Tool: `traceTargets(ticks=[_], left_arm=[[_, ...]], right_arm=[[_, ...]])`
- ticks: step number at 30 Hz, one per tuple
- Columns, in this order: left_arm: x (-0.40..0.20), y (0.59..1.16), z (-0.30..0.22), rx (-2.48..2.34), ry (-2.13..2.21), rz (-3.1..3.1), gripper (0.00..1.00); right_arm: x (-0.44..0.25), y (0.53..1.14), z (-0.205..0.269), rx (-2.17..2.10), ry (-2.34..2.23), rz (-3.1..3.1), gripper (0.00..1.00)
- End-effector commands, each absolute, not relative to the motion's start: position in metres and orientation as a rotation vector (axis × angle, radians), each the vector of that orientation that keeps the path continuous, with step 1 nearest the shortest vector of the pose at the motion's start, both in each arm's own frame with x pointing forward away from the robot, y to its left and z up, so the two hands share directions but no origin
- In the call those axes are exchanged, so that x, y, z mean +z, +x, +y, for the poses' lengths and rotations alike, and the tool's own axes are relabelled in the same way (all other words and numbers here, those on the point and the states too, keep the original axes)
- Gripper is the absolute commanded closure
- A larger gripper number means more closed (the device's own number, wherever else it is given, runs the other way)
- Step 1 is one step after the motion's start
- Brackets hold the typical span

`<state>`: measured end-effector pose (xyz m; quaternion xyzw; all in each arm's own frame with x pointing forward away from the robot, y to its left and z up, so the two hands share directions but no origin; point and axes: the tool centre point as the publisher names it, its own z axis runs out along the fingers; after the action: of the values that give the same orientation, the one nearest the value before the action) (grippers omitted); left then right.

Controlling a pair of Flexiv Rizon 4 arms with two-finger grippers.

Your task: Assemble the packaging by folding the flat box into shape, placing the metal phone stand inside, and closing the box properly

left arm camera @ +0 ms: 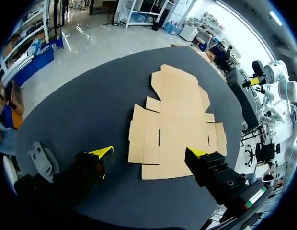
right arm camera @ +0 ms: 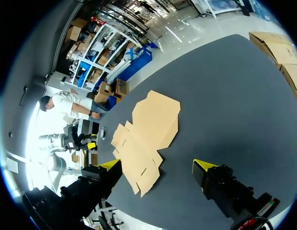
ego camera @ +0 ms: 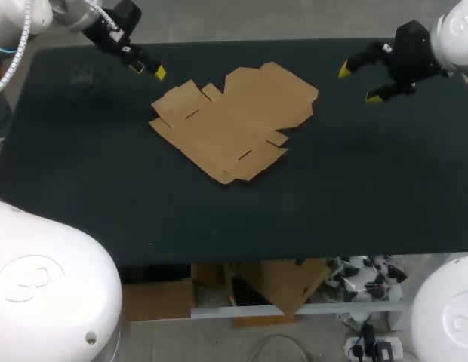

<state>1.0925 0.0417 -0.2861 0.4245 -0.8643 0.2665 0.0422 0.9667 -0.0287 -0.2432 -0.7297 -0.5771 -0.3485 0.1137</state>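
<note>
The flat brown cardboard box lies unfolded in the middle of the dark table, flaps spread out. It also shows ahead of each gripper's fingers as the cardboard and the sheet. A grey metal phone stand lies at the far left of the table, and in the left wrist view the stand is beside the left finger. My left gripper hangs open above the table just beyond the box's far left corner, holding nothing. My right gripper hovers open to the box's far right, also holding nothing.
The dark table top stretches wide around the cardboard, with its front edge near me. Nothing else but the grey stand lies on it.
</note>
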Motion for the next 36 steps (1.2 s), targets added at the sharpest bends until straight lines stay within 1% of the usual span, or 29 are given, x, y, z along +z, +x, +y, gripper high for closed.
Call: traceTargets(ticks=[1, 12, 17, 24, 30, 36], left_arm=[[-0.284, 1.095, 0.041, 0.774, 1.295, -2.644, 0.0], [-0.284, 1.095, 0.041, 0.774, 1.295, -2.644, 0.0], [-0.284, 1.095, 0.041, 0.774, 1.295, -2.644, 0.0], [-0.296, 1.114, 0.048, 0.758, 1.296, -2.672, 0.0], [-0.309, 1.131, 0.055, 0.752, 1.263, -2.676, 0.0], [-0.324, 1.132, 0.056, 0.768, 1.195, -2.633, 0.0]], right_arm=[[-0.242, 0.966, -0.029, -1.022, -2.141, -1.692, 0.0], [-0.242, 0.966, -0.029, -1.022, -2.141, -1.692, 0.0], [-0.241, 0.947, -0.036, -0.953, -2.116, -1.729, 0.0], [-0.25, 0.919, -0.043, -0.885, -2.064, -1.754, 0.0], [-0.26, 0.905, -0.041, -0.828, -2.032, -1.827, 0.0], [-0.266, 0.897, -0.037, -0.8, -2.019, -1.874, 0.0]])
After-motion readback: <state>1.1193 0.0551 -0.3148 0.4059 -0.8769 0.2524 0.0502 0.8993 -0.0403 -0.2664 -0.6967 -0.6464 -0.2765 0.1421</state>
